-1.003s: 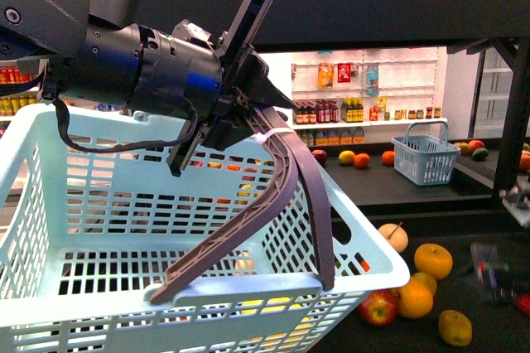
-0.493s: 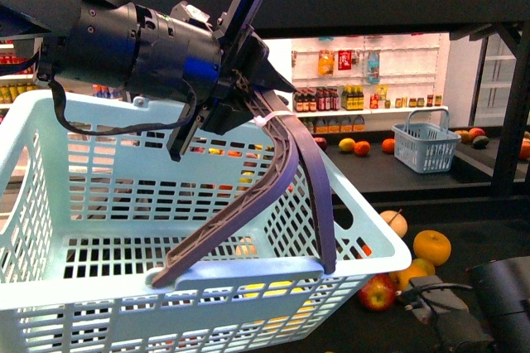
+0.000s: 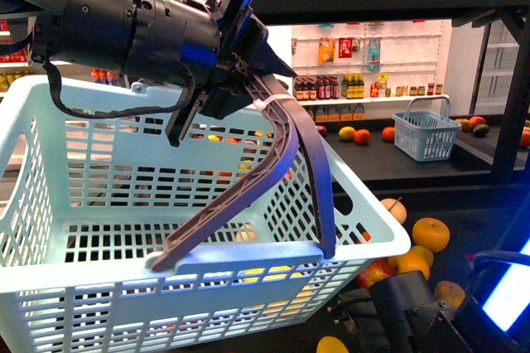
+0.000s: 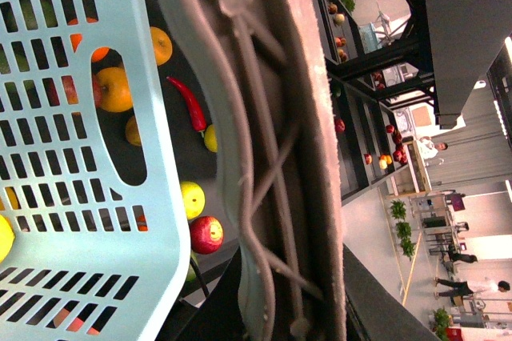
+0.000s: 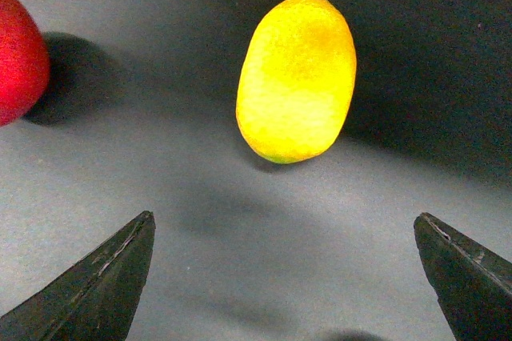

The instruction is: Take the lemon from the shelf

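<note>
Firstly, much is obscured: a pale blue basket [image 3: 99, 204] fills the left and middle of the front view and hides most of the shelf [image 3: 489, 220] tier behind it. The right arm [image 3: 414, 311] is cut by the lower frame edge, and its jaws are partly in sight there. A yellow fruit [image 3: 331, 345] by the tier's front edge is half cut off, and whether it is the lemon cannot be confirmed from that view. The right wrist view shows the lemon [image 5: 296, 77] plainly: one, lying on the bare dark grey tier surface, ahead of the right gripper [image 5: 288, 277] and clear of it. The jaws stand wide apart with nothing between them. One red fruit [image 5: 16, 53] lies near the lemon, cut off by the frame. Which corner of the tier this is cannot be told. The left gripper [image 3: 248, 92] has its jaws clamped on the basket's two grey-brown handles [image 3: 281, 154], which block the middle of the left wrist view. On the open tier beside the basket, six further fruits [image 3: 431, 234] are counted: one pale, two orange, one red and partly hidden, two yellowish. The left wrist view adds one red chilli [image 4: 190, 105]. Beyond lies a shop interior with white shelving [image 3: 373, 63] lined with bottles, one second basket [image 3: 426, 137] on a dark surface, and loose fruit too small to identify.
</note>
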{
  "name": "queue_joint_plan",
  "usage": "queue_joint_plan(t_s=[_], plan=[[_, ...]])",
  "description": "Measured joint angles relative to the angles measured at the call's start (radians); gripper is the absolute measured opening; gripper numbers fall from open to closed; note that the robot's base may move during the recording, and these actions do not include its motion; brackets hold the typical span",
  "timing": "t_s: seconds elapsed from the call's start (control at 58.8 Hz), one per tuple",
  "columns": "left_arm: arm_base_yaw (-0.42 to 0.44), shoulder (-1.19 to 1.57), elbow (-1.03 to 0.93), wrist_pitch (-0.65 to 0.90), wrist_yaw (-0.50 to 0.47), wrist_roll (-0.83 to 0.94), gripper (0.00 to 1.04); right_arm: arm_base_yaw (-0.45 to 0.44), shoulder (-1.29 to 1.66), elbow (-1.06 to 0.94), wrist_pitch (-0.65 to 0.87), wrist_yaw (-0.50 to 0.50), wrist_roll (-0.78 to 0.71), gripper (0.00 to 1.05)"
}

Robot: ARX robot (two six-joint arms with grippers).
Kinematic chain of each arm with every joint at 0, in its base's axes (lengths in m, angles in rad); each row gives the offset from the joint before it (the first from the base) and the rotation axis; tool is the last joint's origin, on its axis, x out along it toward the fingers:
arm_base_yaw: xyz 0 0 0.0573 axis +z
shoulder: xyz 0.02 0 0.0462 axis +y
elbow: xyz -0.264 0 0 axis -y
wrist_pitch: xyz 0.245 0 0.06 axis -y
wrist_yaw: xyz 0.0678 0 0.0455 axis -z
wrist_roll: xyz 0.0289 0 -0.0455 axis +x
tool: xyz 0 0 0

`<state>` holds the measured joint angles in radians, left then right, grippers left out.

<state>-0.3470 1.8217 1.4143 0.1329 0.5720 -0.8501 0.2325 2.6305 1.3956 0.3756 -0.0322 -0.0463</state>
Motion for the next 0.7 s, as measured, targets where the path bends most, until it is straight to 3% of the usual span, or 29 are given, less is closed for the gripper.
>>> queue_joint_plan(t_s=[0.697], plan=[[0.000,0.000,0.000,0.000,0.000,0.000,0.12,0.021,0.256,0.468,-0.236,0.068,0.003,0.97]])
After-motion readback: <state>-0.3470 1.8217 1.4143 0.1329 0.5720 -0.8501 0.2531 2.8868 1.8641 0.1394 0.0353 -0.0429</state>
